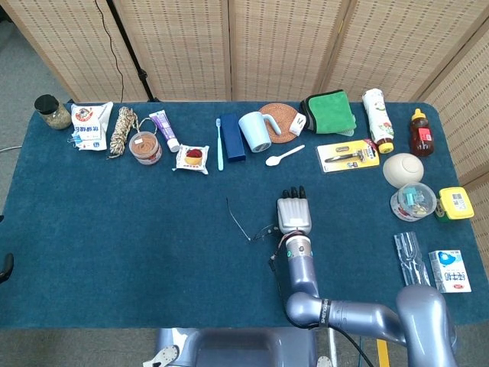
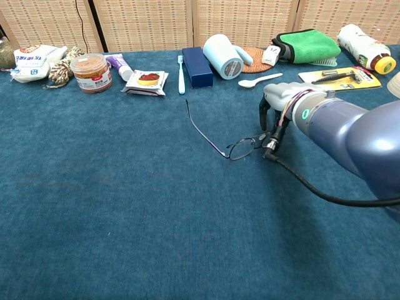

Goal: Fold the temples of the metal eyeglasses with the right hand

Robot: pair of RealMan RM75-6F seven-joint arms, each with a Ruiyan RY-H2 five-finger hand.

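Currently the right hand is positioned palm-down over the right end of the eyeglasses, which lie on the blue tabletop near its middle, below the mug and spoon. Fingers are curled downward at the frame's right side; whether that side is actually gripped cannot be told, since contact is hidden under the hand. 1 temple is seen stretched out to the upper left, unfolded. The frame is probably being steadied at the right so a temple can be swung in. No fold is judged complete yet. The left hand is only just seen at the left edge of the head view.
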